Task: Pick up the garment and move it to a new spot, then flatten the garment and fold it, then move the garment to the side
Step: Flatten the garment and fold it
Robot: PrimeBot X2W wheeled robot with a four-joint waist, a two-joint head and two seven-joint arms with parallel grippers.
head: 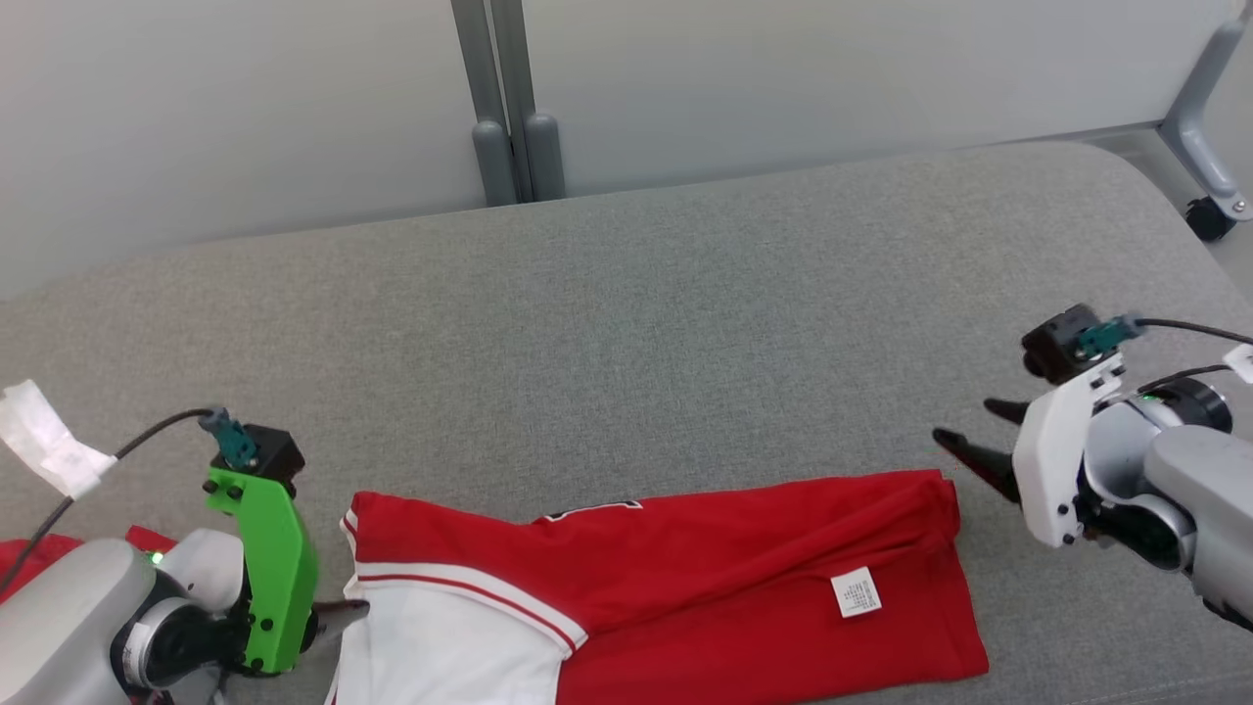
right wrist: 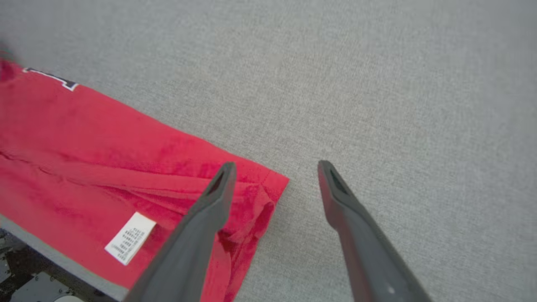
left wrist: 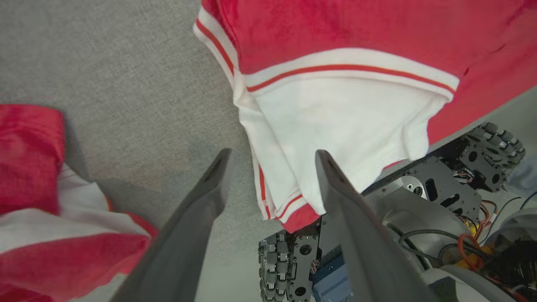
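Note:
The red garment (head: 685,558) with a white, red-striped panel (head: 440,646) lies flat along the front edge of the grey cushion (head: 626,323). Its white hem (left wrist: 335,126) hangs slightly over that edge. A white label (head: 856,592) shows near its right end. My left gripper (left wrist: 273,152) is open at the garment's left side, with the white edge lying past its fingertips. My right gripper (head: 964,419) is open and empty just off the garment's right corner (right wrist: 268,184), its left finger (right wrist: 209,209) over the red cloth (right wrist: 84,138).
Another red and white piece of cloth (left wrist: 29,159) lies apart at the far left (head: 29,553). A white tag (head: 44,441) hangs on my left arm's cable. Grey posts (head: 509,98) and a caster (head: 1209,215) stand behind. My wheeled base (left wrist: 419,197) shows below the edge.

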